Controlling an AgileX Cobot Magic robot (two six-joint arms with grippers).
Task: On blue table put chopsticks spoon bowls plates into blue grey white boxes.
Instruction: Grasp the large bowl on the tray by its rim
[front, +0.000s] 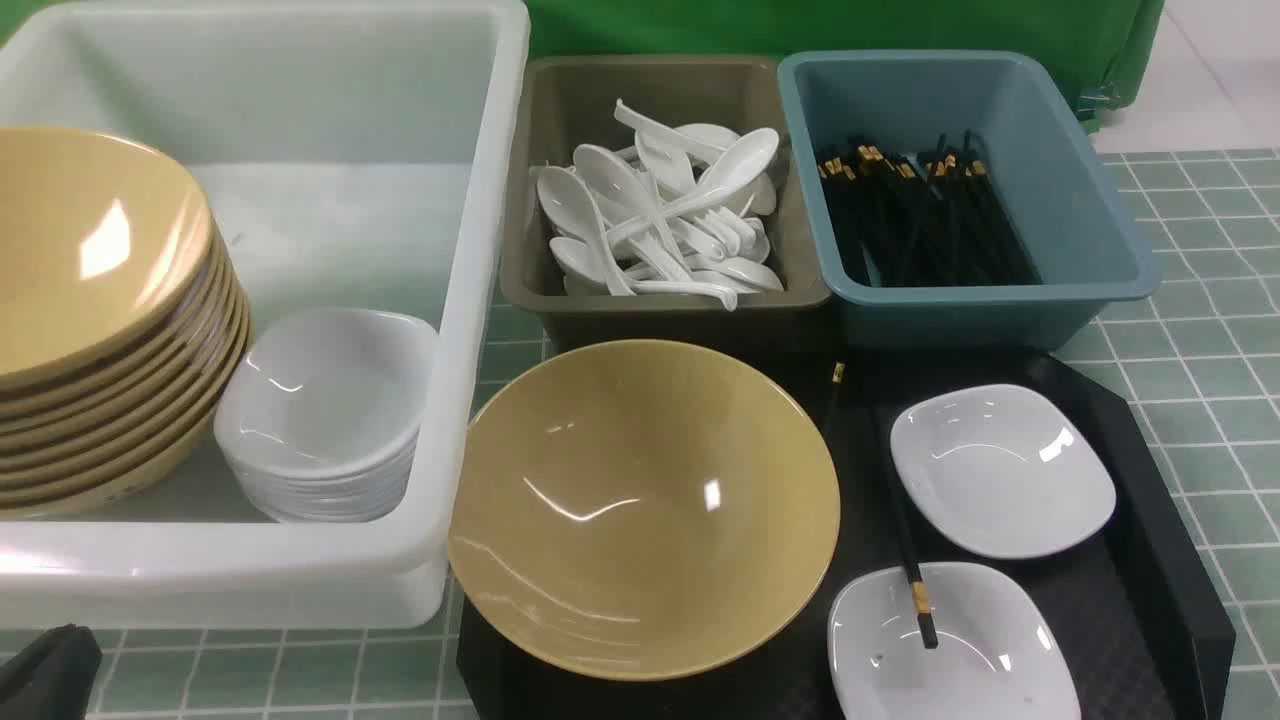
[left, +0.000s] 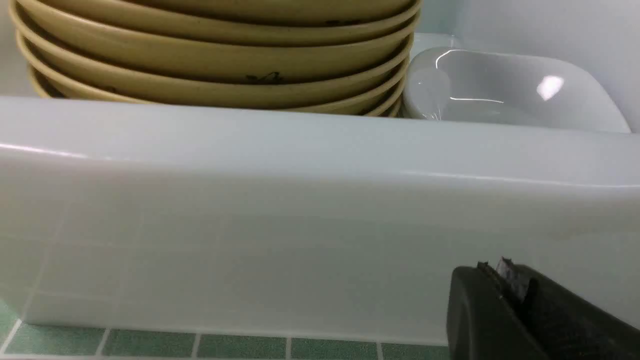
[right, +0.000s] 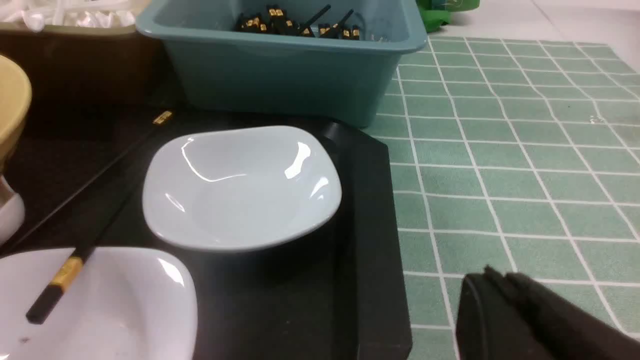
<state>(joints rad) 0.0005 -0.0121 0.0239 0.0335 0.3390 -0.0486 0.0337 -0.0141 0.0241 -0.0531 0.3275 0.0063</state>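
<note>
Left pincer (left: 505, 280) clenched; right pincer (right: 500, 282) seemingly clenched. On the black tray (front: 1150, 520), a gold-banded black chopstick (front: 905, 540) rests on the nearest glossy white plate (front: 980, 660), a tan bowl (front: 640, 500) alongside. Beyond the tray stand the grey box (front: 560, 260) and blue box (front: 1080, 200).

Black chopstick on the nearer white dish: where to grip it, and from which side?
Probably just beyond its gold band, where the black chopstick bridges the glossy white rounded-square dish at its rim, clear of the black textured tray. Come from above, jaws across the shaft.
</note>
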